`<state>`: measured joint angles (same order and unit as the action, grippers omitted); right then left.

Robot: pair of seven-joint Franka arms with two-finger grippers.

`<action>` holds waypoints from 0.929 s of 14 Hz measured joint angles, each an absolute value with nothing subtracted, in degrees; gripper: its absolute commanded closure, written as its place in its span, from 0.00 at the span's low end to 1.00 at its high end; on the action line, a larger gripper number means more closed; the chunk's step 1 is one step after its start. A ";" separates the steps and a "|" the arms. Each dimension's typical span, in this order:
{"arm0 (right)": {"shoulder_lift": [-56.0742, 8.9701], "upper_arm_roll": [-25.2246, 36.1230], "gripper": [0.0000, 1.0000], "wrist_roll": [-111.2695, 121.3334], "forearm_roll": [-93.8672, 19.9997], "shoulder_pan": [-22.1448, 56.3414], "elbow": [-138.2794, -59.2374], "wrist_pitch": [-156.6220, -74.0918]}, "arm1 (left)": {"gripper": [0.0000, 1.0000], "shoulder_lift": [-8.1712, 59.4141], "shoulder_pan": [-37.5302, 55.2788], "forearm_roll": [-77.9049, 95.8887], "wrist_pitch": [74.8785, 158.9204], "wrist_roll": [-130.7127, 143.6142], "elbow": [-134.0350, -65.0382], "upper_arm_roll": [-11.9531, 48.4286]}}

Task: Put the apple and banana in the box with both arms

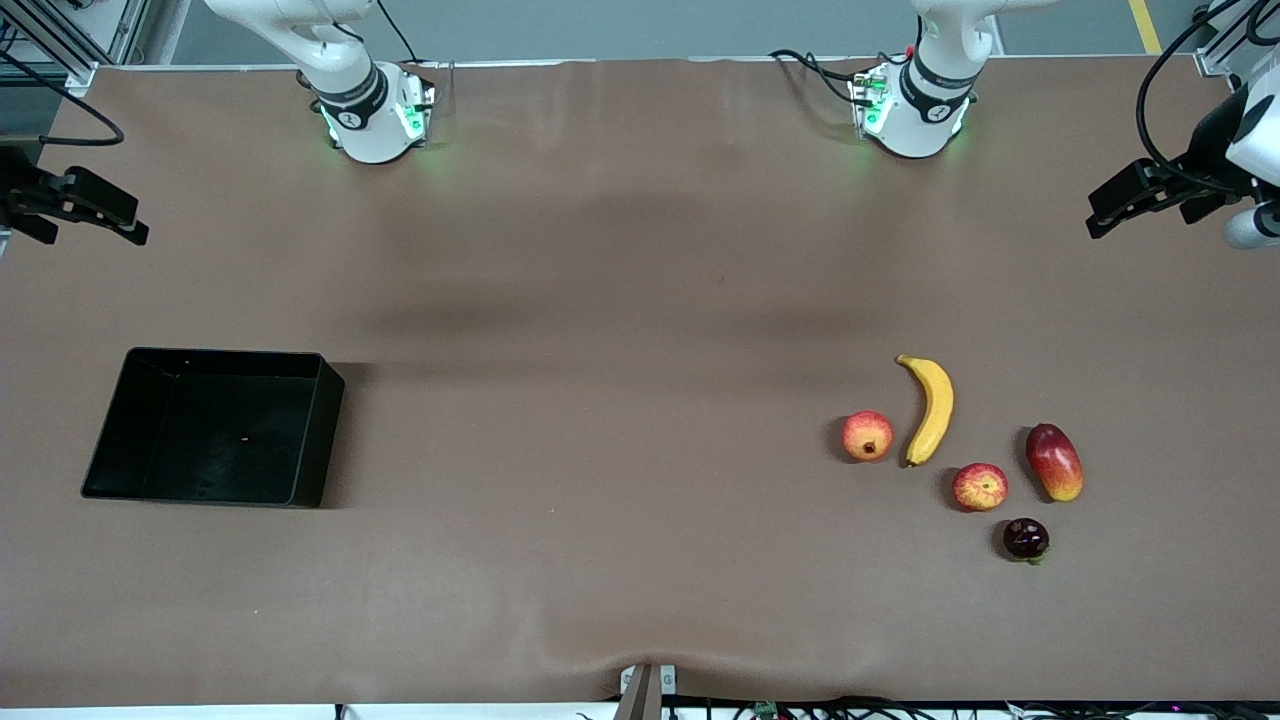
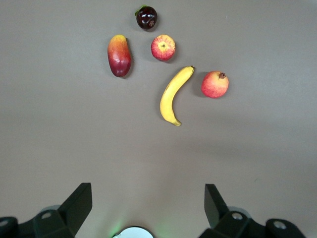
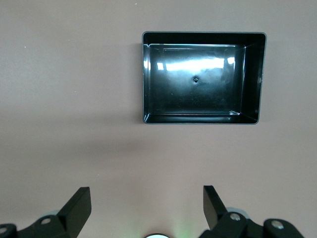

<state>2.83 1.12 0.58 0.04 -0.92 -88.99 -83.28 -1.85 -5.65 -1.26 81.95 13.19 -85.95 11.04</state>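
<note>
So far nothing is held: the left gripper [image 1: 1135, 205] and right gripper [image 1: 85, 215] hang with fingers apart at their own table ends (each over its likely work). The apple [image 1: 980, 487] and banana [image 1: 931, 408] lie near the left arm, the box [image 1: 312, 430] empty near the right, suggesting a handover.

You saw the left gripper [image 2: 143, 208] with its fingers [image 2: 79, 203] spread wide above bare table [image 2: 59, 148]. The banana [image 2: 175, 95] lay between the apple [image 2: 163, 47] and a crowned red fruit [image 2: 215, 84]; a mango-like fruit [image 2: 119, 55] and a dark fruit [image 2: 146, 17] sat near the apple.
</note>
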 measured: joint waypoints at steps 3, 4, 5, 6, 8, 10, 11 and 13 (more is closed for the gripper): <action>2.83 1.12 0.00 0.58 0.04 -0.92 -88.99 -83.28 | 0.00 -1.85 -5.65 -1.26 81.95 13.19 -85.91 11.04; 2.83 1.12 0.00 0.58 0.04 -0.92 -88.99 -83.28 | 0.00 -1.85 -5.66 -1.26 81.95 13.19 -85.91 11.04; 2.83 1.12 0.00 0.58 0.04 -0.92 -88.99 -83.28 | 0.00 -1.85 -5.67 -1.26 81.95 13.19 -85.91 11.04; 2.83 1.12 0.00 0.58 0.04 -0.92 -88.99 -83.28 | 0.00 -1.84 -5.69 -1.26 81.95 13.19 -85.91 11.04; 2.77 1.12 0.00 0.58 0.04 -0.92 -88.99 -83.27 | 0.00 -1.71 -5.74 -1.26 81.95 13.19 -85.90 11.04; 2.63 1.10 0.00 0.58 0.04 -0.91 -88.99 -83.27 | 0.00 -1.18 -5.78 -1.26 82.08 13.19 -85.91 11.04; 2.60 1.10 0.00 0.58 0.04 -0.91 -88.99 -83.29 | 0.00 -0.61 -5.75 -1.26 82.50 13.19 -85.92 11.05; 2.59 1.09 0.00 0.58 0.04 -0.91 -88.99 -83.25 | 0.00 1.26 -5.72 -1.26 84.67 13.19 -85.99 11.07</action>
